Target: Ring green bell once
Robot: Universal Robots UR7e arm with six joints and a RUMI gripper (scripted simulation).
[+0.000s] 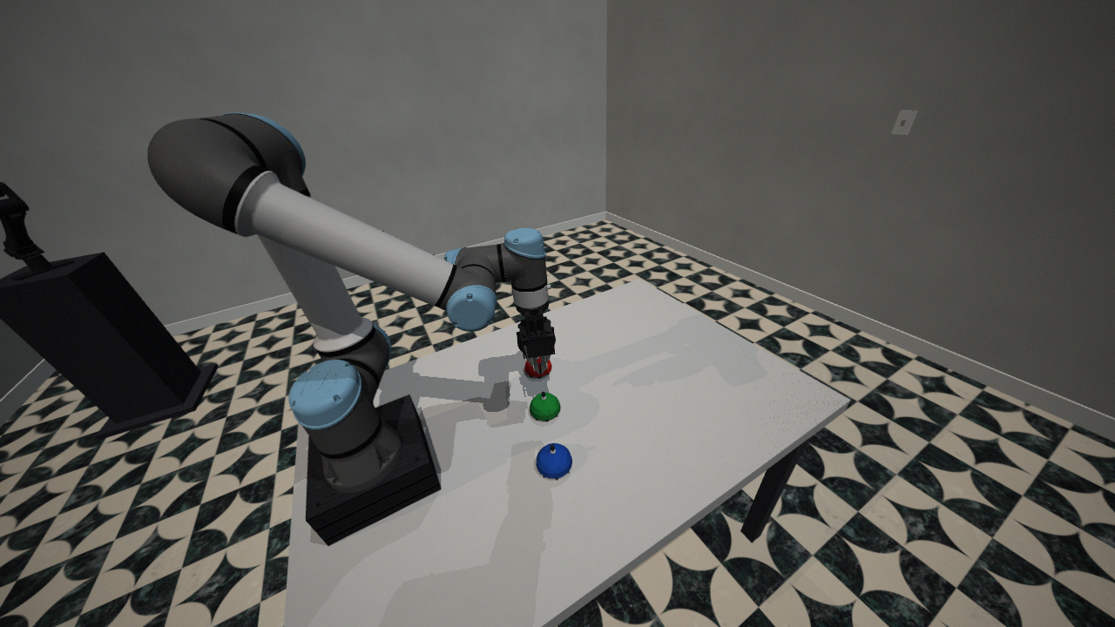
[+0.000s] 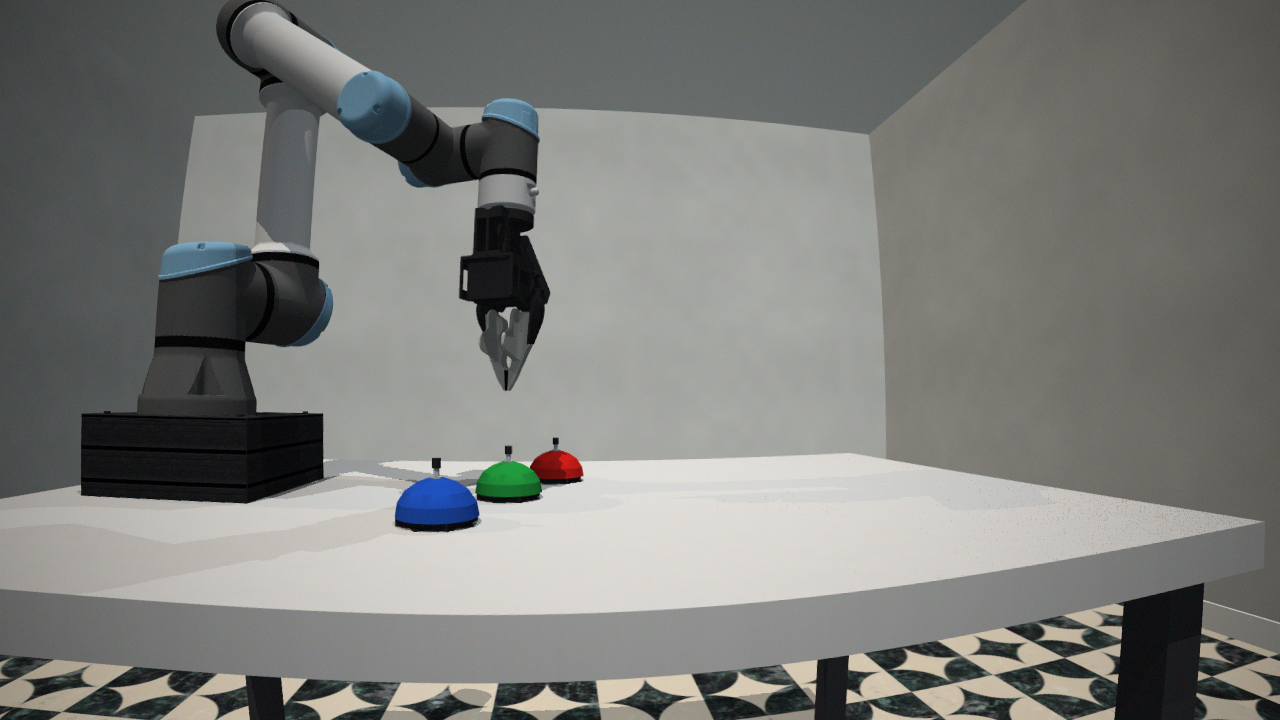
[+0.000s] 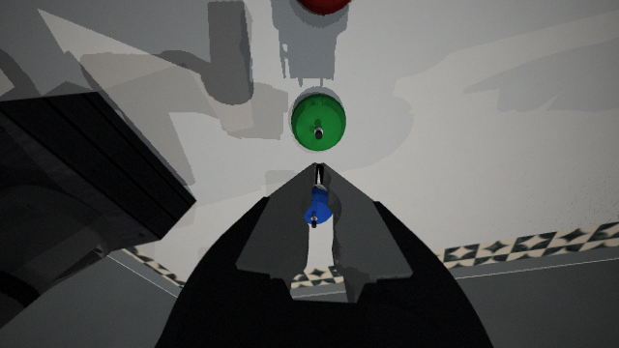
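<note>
Three dome bells stand in a row on the white table (image 1: 701, 389) (image 2: 805, 537) (image 3: 484, 145). The green bell (image 1: 543, 407) (image 2: 507, 480) (image 3: 311, 118) is the middle one, and its small button stands up. The red bell (image 1: 549, 367) (image 2: 555, 465) (image 3: 323, 4) and the blue bell (image 1: 553, 461) (image 2: 435, 503) (image 3: 316, 210) flank it. My gripper (image 1: 536, 360) (image 2: 507, 386) (image 3: 318, 164) is shut and empty, with its fingers pointing down. It hangs well above the green bell and touches nothing. In the wrist view the blue bell shows through the gap behind the closed fingertips.
The arm's black base block (image 1: 366, 483) (image 2: 201, 452) (image 3: 87, 159) stands on the table near the bells. A black stand (image 1: 85, 335) is on the chequered floor to the left. The table's edges lie far from the bells.
</note>
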